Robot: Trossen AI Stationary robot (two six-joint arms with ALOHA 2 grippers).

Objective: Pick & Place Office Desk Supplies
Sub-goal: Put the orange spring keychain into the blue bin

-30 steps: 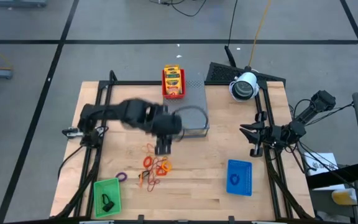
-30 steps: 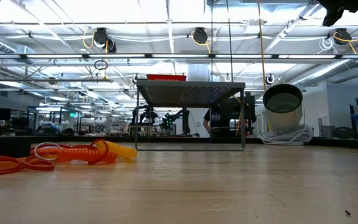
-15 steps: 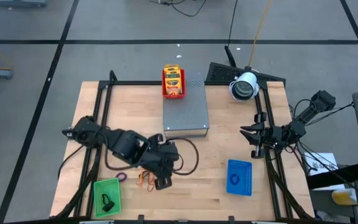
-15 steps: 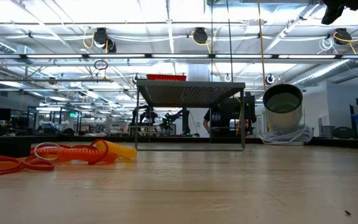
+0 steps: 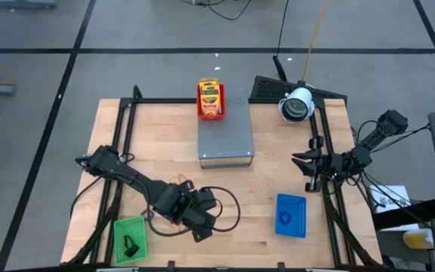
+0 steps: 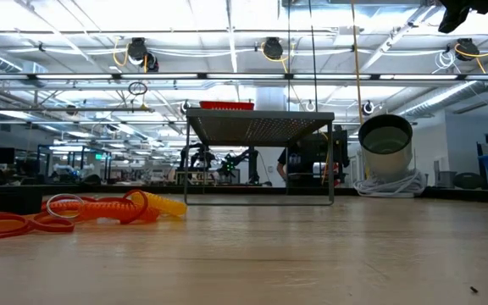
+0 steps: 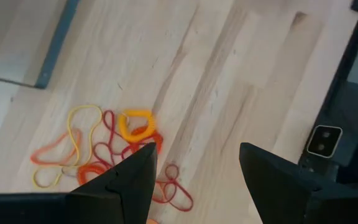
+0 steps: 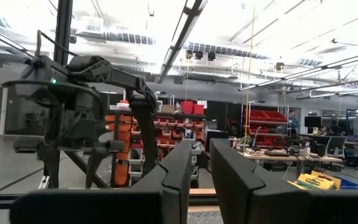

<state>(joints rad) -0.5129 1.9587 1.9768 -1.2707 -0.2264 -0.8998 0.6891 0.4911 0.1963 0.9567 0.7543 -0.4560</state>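
Note:
A heap of orange, yellow and red rubber-band loops [image 7: 104,152] lies flat on the wooden table, left of the middle near the near edge; the low view shows these bands [image 6: 66,212] too. My left gripper [image 7: 194,186] is open and hovers above the bands without touching them. In the high view the left gripper [image 5: 199,221] and its arm cover most of the heap. Yellow-and-green crayon packets [image 5: 211,97] lie in the red tray. A dark clip [image 5: 131,245] lies in the green tray, and a blue band [image 5: 285,218] in the blue tray. My right gripper [image 8: 201,177] is shut, parked at the table's right edge.
The grey perforated box [image 5: 225,136] stands at the far middle, with the red tray [image 5: 200,106] on its far left corner. The green tray [image 5: 119,230] sits at the near left and the blue tray [image 5: 299,205] at the near right. Black frame rails [image 5: 119,136] run along both sides.
My left arm has swung from beside the grey box toward the table's near edge and come down somewhat, still high over the rubber bands, now covering most of them in the high view. The bands have stayed where they were.

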